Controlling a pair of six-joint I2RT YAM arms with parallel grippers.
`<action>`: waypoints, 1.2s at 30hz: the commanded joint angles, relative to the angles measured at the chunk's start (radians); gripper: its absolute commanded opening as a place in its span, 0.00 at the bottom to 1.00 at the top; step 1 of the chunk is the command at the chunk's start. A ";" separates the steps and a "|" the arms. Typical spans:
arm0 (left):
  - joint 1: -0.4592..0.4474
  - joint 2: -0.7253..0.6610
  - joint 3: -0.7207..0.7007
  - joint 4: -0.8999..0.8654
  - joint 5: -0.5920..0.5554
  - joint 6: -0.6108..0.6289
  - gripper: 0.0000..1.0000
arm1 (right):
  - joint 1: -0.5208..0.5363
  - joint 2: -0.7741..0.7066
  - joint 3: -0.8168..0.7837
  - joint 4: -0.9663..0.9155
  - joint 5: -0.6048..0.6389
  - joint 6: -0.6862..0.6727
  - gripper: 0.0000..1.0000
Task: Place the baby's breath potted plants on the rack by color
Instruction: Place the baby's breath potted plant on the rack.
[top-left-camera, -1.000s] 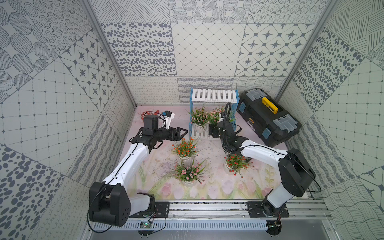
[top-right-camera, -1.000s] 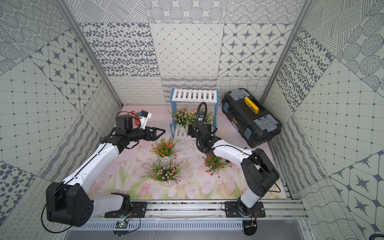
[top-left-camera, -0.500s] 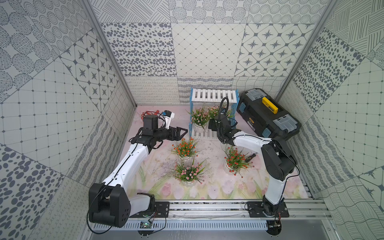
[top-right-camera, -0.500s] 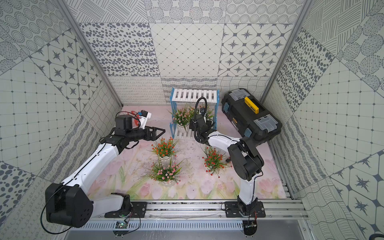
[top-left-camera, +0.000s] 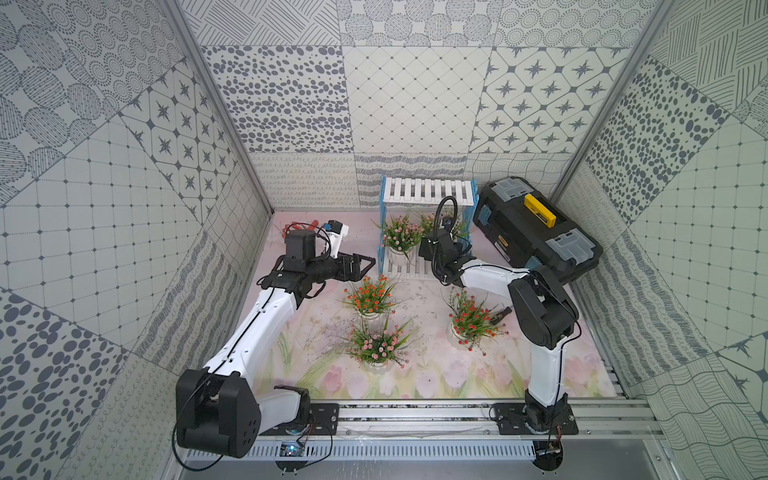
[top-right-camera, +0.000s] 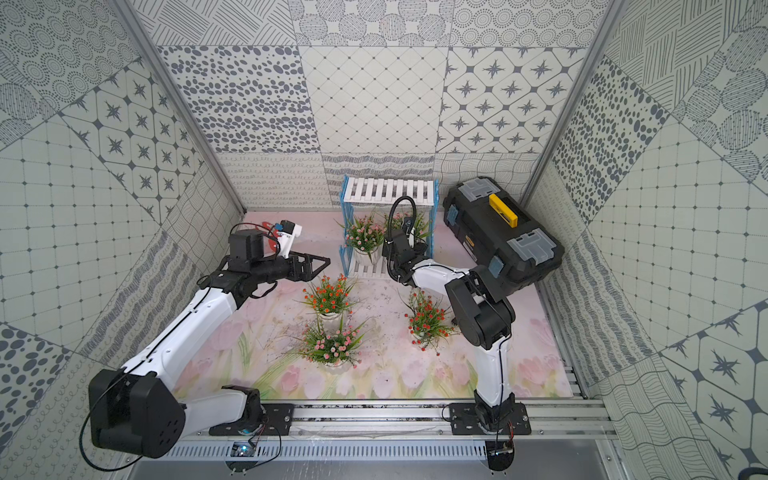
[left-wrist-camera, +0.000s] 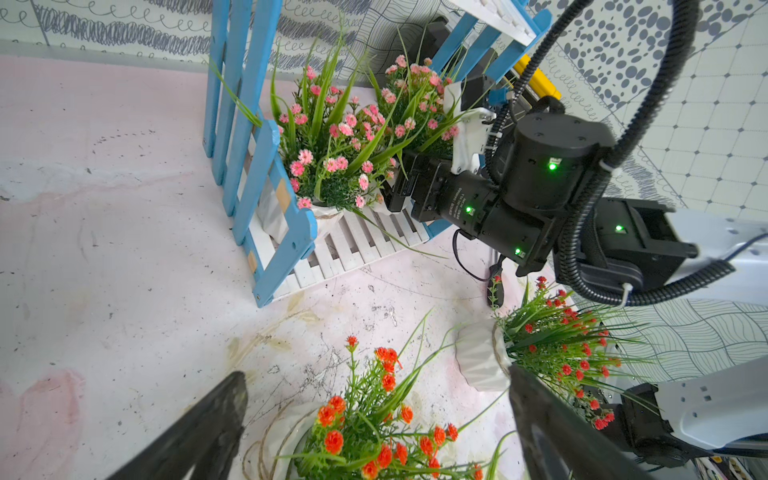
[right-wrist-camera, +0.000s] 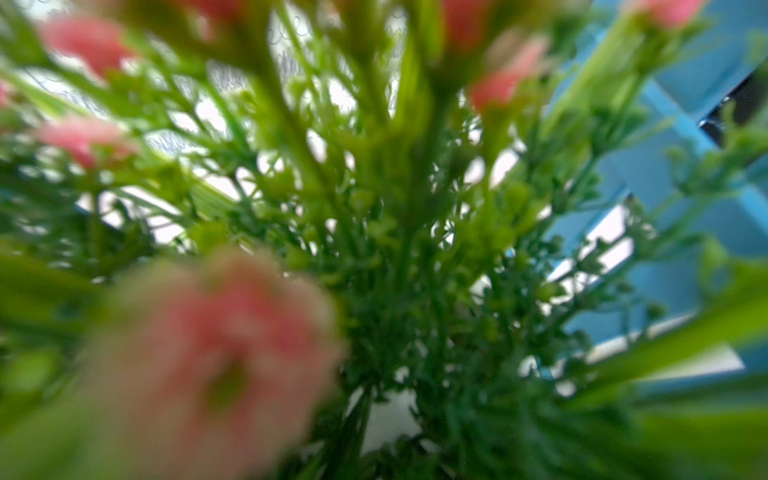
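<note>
Nearest, low in both top views, one pink plant (top-left-camera: 376, 345) and two orange-red plants (top-left-camera: 370, 297) (top-left-camera: 471, 322) stand on the mat (top-left-camera: 436, 376). The left gripper (top-left-camera: 369, 266) hovers spread, upper left of them. Beyond, the right gripper (left-wrist-camera: 395, 195) reaches into the lower shelf of the rack (top-left-camera: 428, 192) at an upright pink plant (left-wrist-camera: 415, 95). Leaves hide its jaws, so I cannot tell its grip. Its elbow has folded closer since a second ago.

Grey-patterned tiled walls (top-left-camera: 415, 104), pink tulip-print floor mat (top-left-camera: 415, 382), even light
</note>
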 joint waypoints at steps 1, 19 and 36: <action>-0.004 -0.009 -0.008 0.059 0.036 -0.016 0.98 | -0.013 0.010 0.041 0.092 0.046 0.007 0.88; -0.004 -0.015 -0.021 0.088 0.034 -0.034 0.98 | -0.040 0.065 0.026 0.128 0.068 0.010 0.92; -0.004 -0.013 -0.022 0.101 0.042 -0.046 0.98 | -0.028 0.029 -0.045 0.132 0.044 0.020 0.98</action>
